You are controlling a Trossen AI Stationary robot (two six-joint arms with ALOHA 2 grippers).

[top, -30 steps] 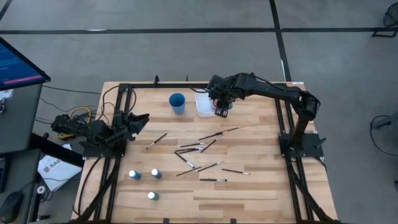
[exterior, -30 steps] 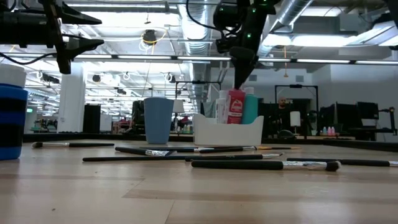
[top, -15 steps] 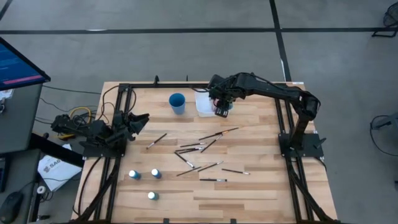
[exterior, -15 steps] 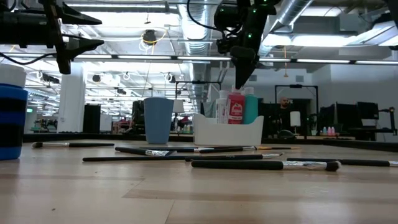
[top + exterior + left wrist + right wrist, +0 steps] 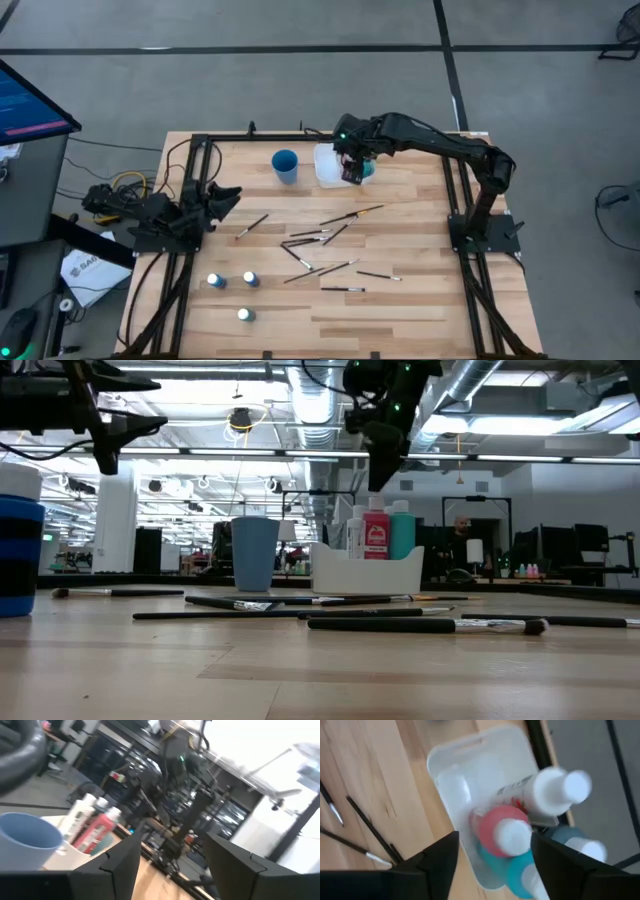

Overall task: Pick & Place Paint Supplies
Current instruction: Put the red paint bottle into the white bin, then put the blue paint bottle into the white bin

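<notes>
Bottles, red (image 5: 496,836), teal (image 5: 519,870) and white (image 5: 547,794), stand in the white tray (image 5: 454,775) beside the blue cup (image 5: 285,165). Right gripper (image 5: 351,172) hovers above them, jaws spread, empty. Paintbrushes (image 5: 320,238) lie scattered mid-table. Left gripper (image 5: 222,195), jaws spread, waits at the table's left edge.

— How many paint bottles?

— Three stand loose on the tabletop (image 5: 400,310): one (image 5: 214,281), another (image 5: 250,278), a third (image 5: 243,315). In the one white tray (image 5: 470,765), four show: a red bottle (image 5: 492,832), a teal one (image 5: 517,870), a white one (image 5: 540,795), a greyish one (image 5: 570,840).

— Brushes?

— Roughly ten paintbrushes (image 5: 330,236) (they overlap, so no exact count). One blue cup (image 5: 285,165).
</notes>
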